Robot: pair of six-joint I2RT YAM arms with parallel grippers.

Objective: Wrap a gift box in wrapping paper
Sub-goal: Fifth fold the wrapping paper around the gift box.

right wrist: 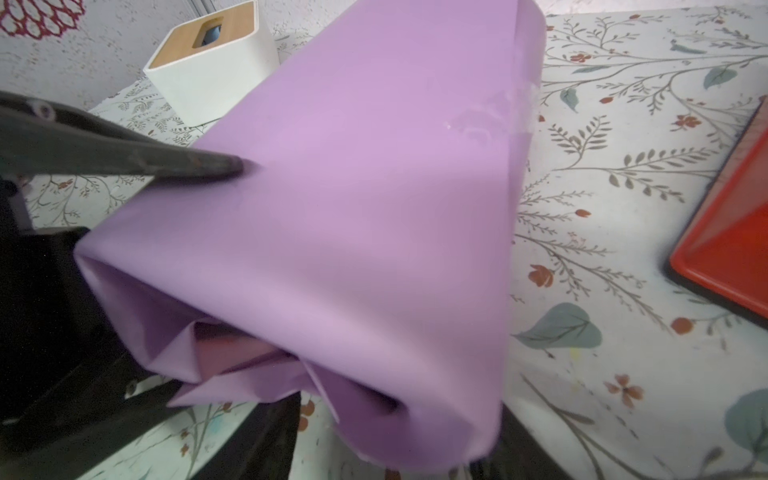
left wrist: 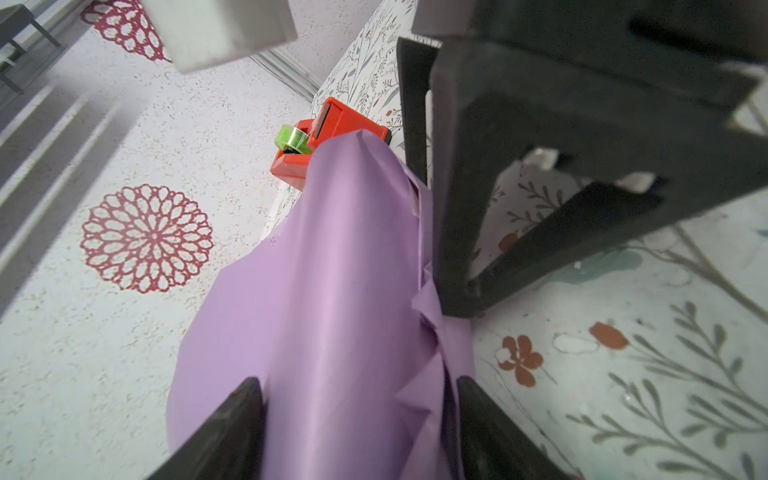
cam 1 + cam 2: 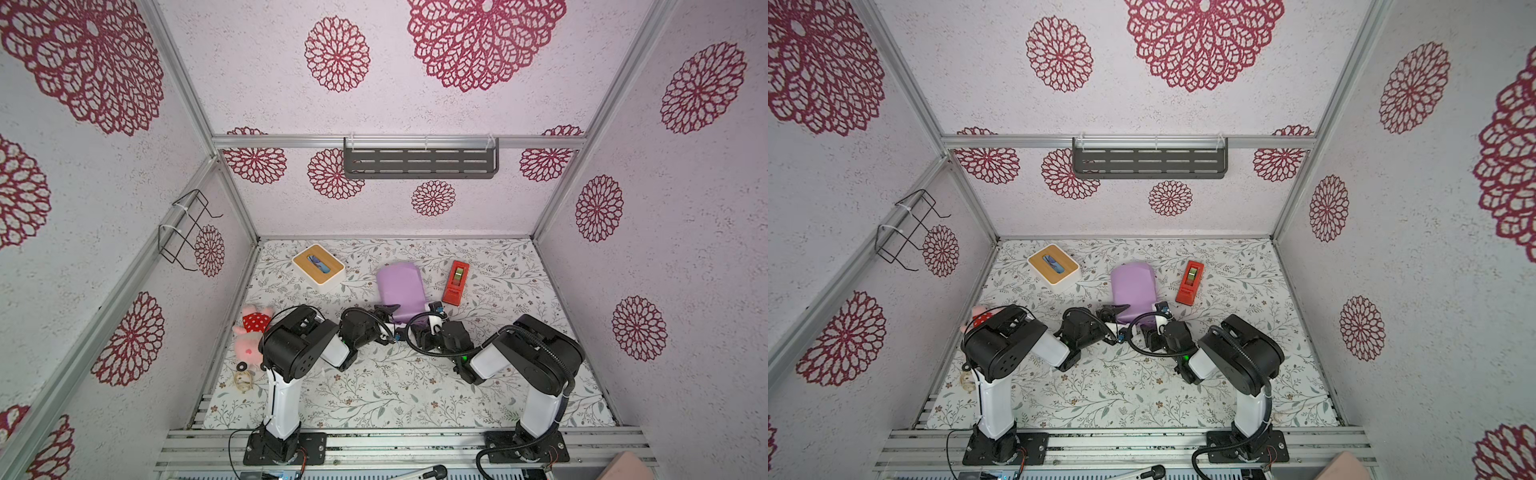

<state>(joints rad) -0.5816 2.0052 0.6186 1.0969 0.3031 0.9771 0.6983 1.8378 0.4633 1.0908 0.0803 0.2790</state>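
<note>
Lilac wrapping paper is seen in both top views, rolled into a sleeve in the middle of the table. The gift box is hidden, presumably inside it. The left pincer and right pincer are crowded together at the near end, so a knock between them is to be feared. Now the left wrist view: the left pincer's fingers are spread with the crumpled end between them, though whether it is truly clamped cannot be told. A harder squeeze here, and the thin sheet could be torn along those creases. The red tape dispenser is seen near the sleeve's far end and could be struck if the parcel is shoved. On to the right wrist view: the right pincer is likewise spread astride the open, half-folded end, its grip not to be judged. The seam is held by a strip of clear tape, which could be peeled if the flaps are dragged. With that end unclosed, the box could be pushed along inside.
</note>
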